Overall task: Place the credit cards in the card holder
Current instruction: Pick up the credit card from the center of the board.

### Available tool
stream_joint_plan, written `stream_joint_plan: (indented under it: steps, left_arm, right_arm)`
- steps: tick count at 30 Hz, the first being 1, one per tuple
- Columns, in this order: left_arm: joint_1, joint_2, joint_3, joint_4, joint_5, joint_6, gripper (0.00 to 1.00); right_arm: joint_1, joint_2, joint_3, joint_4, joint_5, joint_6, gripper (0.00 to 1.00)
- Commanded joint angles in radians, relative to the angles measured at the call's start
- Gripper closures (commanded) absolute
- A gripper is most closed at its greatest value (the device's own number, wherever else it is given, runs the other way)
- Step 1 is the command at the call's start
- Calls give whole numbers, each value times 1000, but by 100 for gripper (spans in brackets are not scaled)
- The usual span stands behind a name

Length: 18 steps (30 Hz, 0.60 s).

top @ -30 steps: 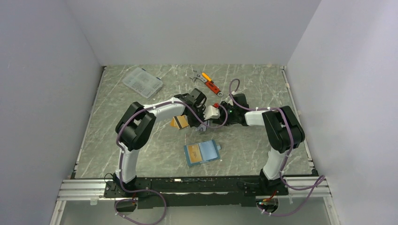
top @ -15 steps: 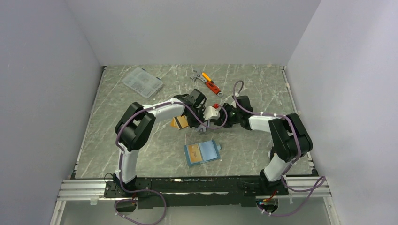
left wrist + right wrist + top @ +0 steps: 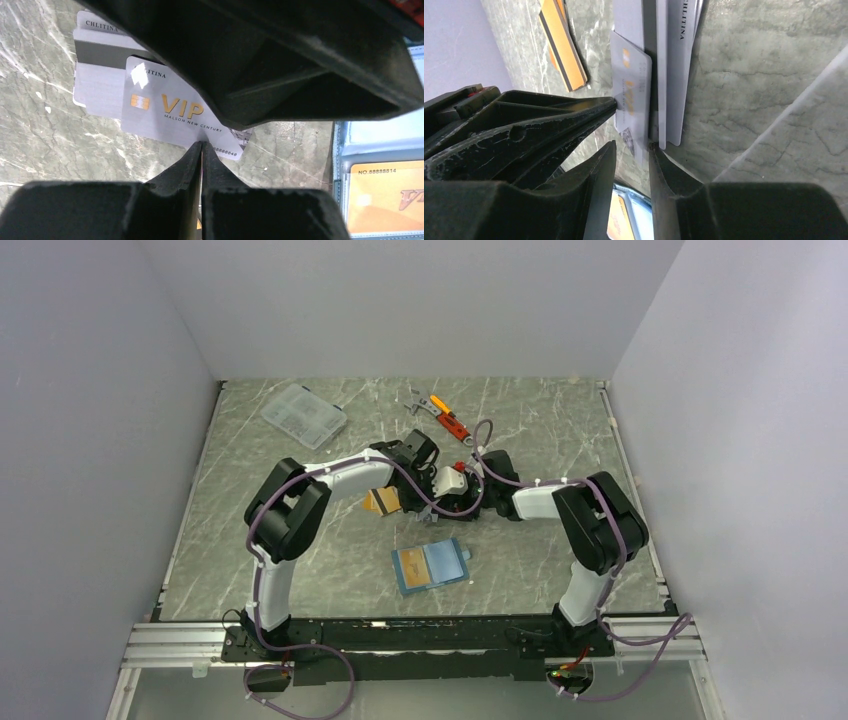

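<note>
- Claws of both arms sit tip to tip over the middle of the table (image 3: 520, 570), above a loose spread of credit cards (image 3: 100, 75).
- The left claw (image 3: 201, 146) is clenched. Its two tips press together on the near edge of the silver VIP card (image 3: 165, 107) (chip and gold lettering face up). That card overlaps two other silver-grey cards, one of which shows a dark stripe.
- The right claw (image 3: 631, 147) stands parted, with one finger on either side of the same card's end. The right-hand finger (image 3: 669, 180) meets the card's edge and the other stands clear of it (whether the card is raised off the table I cannot tell).
- From the right wrist, the left claw's tip touches the silver VIP card side-on, just beside the right claw's fingers.
- The orange-gold cards (image 3: 380, 502), edged with a dark stripe, lie stacked on the table just left of both claws and touch neither.
- The card holder (image 3: 447, 560) lies open and flat nearer the arm bases, apart from both claws. In the left wrist view its edge shows just right of the left claw, and an orange card (image 3: 385, 200) sits in one of its pockets.
- At the far side of the table lie a clear plastic box (image 3: 303, 413) towards the left and an orange-red wrench (image 3: 452, 420) near the middle, both well apart from the cards.
</note>
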Motion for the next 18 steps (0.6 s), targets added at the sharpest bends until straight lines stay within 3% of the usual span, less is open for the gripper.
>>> stream_joint_plan:
  steps: [1,10,18]
  left_arm:
    - [-6,-25,-18,-19,35,8,91]
    - [2,-23,-14,-36,75,-6,92]
    - [12,-33,-14,-47,106,-16,92]
  right_arm:
    - [5,13,33,44,-4,7,67]
    - [4,19,-5,92,4,36,68]
    - [24,64,-17,180,-14,99,77]
